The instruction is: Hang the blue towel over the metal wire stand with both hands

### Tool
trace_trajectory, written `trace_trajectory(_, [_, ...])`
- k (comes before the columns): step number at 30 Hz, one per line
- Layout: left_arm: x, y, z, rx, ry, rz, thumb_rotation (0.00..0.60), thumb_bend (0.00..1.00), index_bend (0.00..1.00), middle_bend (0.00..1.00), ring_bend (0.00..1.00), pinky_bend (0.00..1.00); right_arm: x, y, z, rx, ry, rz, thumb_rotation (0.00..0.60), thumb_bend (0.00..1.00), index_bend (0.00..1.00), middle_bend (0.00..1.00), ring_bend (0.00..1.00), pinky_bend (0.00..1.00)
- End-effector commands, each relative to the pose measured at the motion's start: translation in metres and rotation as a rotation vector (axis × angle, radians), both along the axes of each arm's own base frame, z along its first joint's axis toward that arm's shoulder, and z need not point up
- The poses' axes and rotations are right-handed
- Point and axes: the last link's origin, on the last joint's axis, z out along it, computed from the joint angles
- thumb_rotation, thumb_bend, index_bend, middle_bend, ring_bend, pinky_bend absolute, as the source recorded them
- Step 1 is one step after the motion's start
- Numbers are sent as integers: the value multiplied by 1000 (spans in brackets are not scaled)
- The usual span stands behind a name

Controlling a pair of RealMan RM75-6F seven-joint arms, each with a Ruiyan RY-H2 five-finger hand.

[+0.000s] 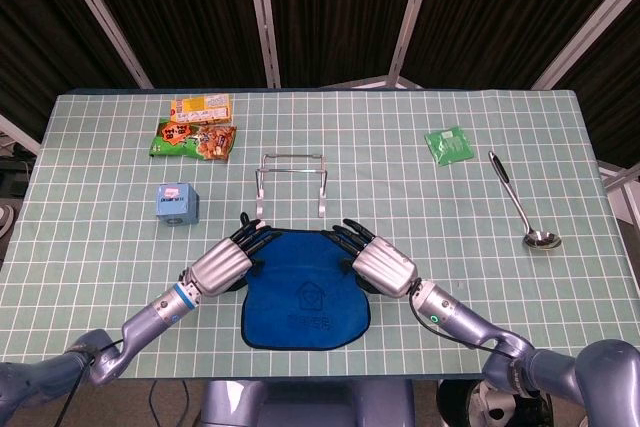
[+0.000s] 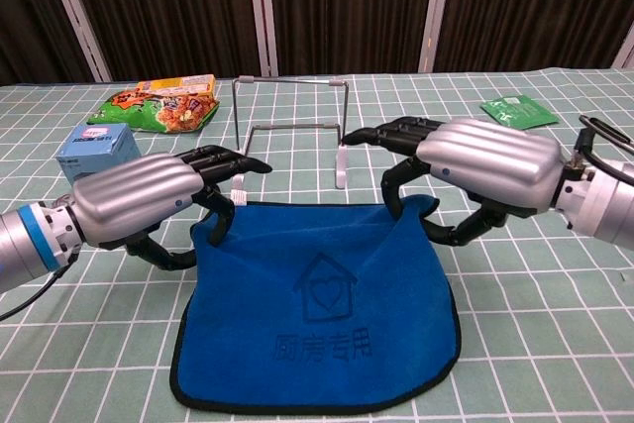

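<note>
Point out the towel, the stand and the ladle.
towel (image 2: 317,334): chest view, on the blue cloth just below the printed house.
stand (image 1: 292,158): head view, on the top wire bar.
ladle (image 1: 542,239): head view, on the bowl at the near end.
</note>
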Motion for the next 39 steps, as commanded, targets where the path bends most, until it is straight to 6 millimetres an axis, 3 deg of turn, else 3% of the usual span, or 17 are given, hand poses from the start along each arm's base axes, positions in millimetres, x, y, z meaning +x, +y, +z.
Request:
trace_trajectory(1, [8, 3, 10, 29, -57, -11, 600, 466, 754, 0, 0, 0, 9, -3, 16, -37, -30, 26, 600, 553, 633, 0, 0, 0])
trace_trajectory(13, [56, 28, 71, 198, -307, 14, 600, 491, 800, 0, 0, 0, 54, -41, 101, -243, -94, 65, 600, 552, 633, 0, 0, 0])
trace_trajectory(22, [89, 62, 112, 342, -330, 30, 600, 489, 803, 0, 0, 0, 77, -81, 144, -345, -135, -15, 600, 553, 633, 0, 0, 0])
trace_trajectory(29, [115, 99, 138, 442, -312, 63, 600, 490, 802, 0, 0, 0, 82, -112, 153, -370, -170, -127, 600, 553, 632, 0, 0, 0])
trace_trajectory(32, [119, 115, 139, 439, -304, 126, 600, 491, 802, 0, 0, 0, 79, -123, 146, -375, -160, -164, 600, 552, 634, 0, 0, 0])
trace_trajectory(39, [110, 129, 125, 417, -280, 203, 600, 489, 803, 0, 0, 0, 73, -136, 128, -346, -168, -223, 600, 553, 634, 0, 0, 0])
